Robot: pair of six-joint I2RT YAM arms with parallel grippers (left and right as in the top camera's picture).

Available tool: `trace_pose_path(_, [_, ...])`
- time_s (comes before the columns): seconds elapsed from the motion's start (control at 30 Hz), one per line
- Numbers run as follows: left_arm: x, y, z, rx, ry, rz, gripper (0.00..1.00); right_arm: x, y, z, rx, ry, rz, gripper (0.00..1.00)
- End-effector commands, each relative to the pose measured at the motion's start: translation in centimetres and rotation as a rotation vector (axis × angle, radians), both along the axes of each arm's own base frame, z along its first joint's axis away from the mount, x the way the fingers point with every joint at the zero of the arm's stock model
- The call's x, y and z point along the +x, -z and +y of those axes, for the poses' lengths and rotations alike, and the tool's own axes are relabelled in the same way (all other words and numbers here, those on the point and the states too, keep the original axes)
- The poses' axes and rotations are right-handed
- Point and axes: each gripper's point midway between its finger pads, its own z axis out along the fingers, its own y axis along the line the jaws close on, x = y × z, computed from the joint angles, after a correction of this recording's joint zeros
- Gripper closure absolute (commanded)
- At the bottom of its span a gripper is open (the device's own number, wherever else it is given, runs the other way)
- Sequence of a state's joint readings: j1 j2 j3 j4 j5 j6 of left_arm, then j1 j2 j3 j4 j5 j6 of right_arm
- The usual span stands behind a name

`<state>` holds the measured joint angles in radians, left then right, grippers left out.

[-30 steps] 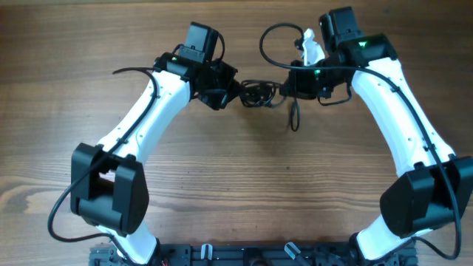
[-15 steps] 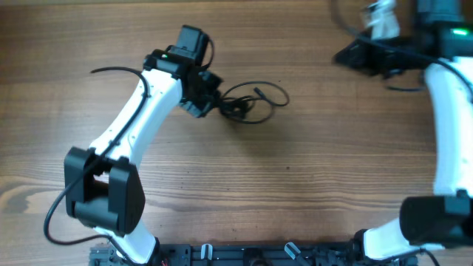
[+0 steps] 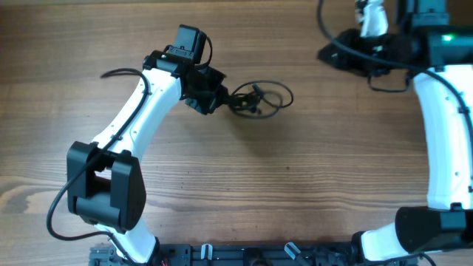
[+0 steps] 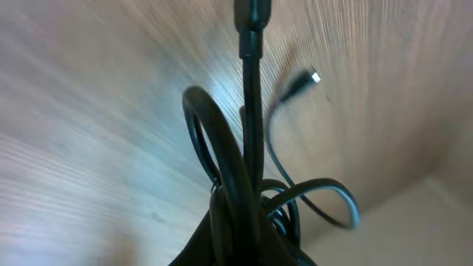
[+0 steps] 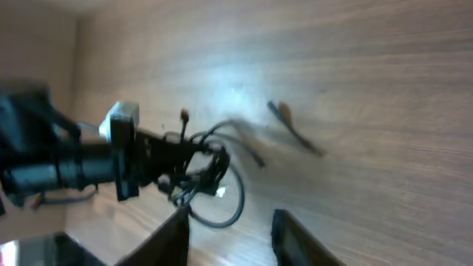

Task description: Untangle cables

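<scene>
Right, the left gripper (image 3: pixel 216 96) is pinched tight on the knot of cables (image 3: pixel 260 100), which sits just past its fingertips over the wooden table (image 3: pixel 244 192); I read that grip as an anchor, giving the other arm something fixed to pull against; in the left wrist view one strand stands straight up out of the closed jaws while loops bow out to either side, and a thin cord ending in a small plug (image 4: pixel 311 76) curls away free of the bundle; the right gripper (image 5: pixel 230 225) is well apart from the knot, up at the far right of the table, its fingers spread with nothing between them; from its own camera I see the left arm holding the tangle, and nearer to me a blurred dark strand (image 5: pixel 295 134) with a brownish tip, separate from the knot; I cannot tell whether it lies on the wood or hangs in the air; my guess is that it is one cord parted from the rest, with several loops in the knot not yet undone
</scene>
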<state>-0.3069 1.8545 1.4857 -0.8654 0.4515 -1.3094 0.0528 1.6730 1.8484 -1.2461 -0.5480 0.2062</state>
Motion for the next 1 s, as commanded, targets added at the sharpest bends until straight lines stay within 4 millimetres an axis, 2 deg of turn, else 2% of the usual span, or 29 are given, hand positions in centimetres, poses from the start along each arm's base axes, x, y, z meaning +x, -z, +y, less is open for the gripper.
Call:
trace_pose_path(0.0, [-0.2, -2.9, -2.8, -0.269, -0.206, 0.206, 0.96, -0.3, 1.3, 1.4, -0.037, -0.048, 0.032, 0.52])
trace_pose_path(0.13, [1.4, -4.7, -4.1, -0.384, -0.268, 0.216, 0.96, -0.9, 1.4, 3.4, -0.041, -0.104, 0.031, 0.47])
trace_pose_path(0.3, [3.1, -5.5, -4.3, -0.427, -0.334, 0.188, 0.96, -1.0, 1.3, 5.1, -0.037, -0.144, 0.012, 0.43])
trace_pose_path(0.53, [4.8, -7.0, -4.9, -0.502, -0.397, 0.171, 0.96, -0.1, 3.4, 7.2, -0.028, -0.131, 0.065, 0.42])
trace_pose_path(0.63, [4.8, -7.0, -4.8, -0.501, -0.397, 0.171, 0.96, 0.5, 4.0, 7.7, -0.023, -0.126, 0.068, 0.42])
trace_pose_path(0.8, [4.8, -7.0, -4.9, -0.501, -0.395, 0.171, 0.96, 3.2, 4.8, 7.4, -0.034, -0.016, 0.046, 0.43])
trace_pose_path(0.97, [4.8, -7.0, -4.9, -0.501, -0.396, 0.17, 0.96, 4.7, 6.0, 8.1, -0.024, 0.018, 0.053, 0.55])
